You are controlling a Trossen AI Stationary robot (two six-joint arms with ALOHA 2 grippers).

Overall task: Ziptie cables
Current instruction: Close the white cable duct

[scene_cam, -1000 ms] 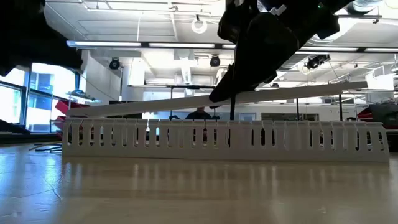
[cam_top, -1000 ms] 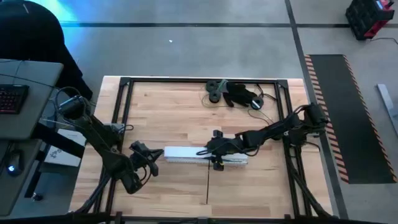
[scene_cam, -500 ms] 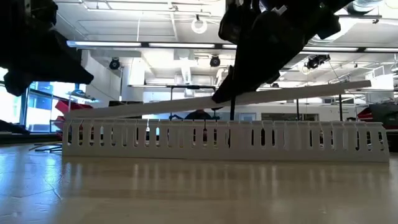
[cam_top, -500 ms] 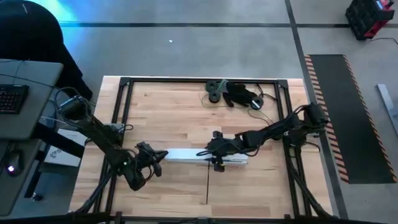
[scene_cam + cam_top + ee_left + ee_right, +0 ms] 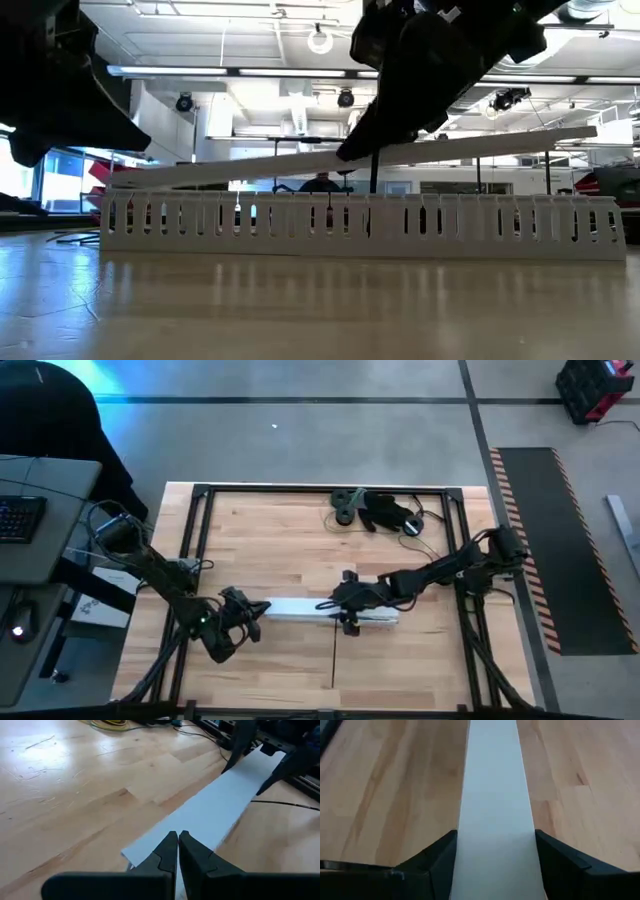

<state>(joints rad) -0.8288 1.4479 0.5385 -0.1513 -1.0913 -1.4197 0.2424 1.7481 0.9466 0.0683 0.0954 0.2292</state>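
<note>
We see the right gripper [image 5: 342, 603] mid-table over the slotted white cable duct [image 5: 360, 226], its fingers [image 5: 437, 857] spread on either side of the long white flat lid strip [image 5: 495, 805], one finger at each edge; whether they actually press the edges we cannot tell; in the low view the strip [image 5: 300, 164] sits tilted over the duct, one end down on the duct's end, the other end raised, with the right arm's dark body across its middle; the left gripper [image 5: 248, 618] is at the strip's other end, near the front-left part of the wooden table [image 5: 270, 550]; its fingertips [image 5: 170, 845] are pressed together, tips right at the strip's corner [image 5: 200, 815], with nothing visibly between them; the cables [image 5: 425, 535] lie loose near the table's far edge, thin dark wires trailing out of a pile of dark gear [image 5: 375, 510], well apart from both grippers and untouched; one thin dark straight stick [image 5: 333, 655] runs from the duct toward the table's front edge; a desk with a keyboard [image 5: 20, 518] stands off the table's left side.
</note>
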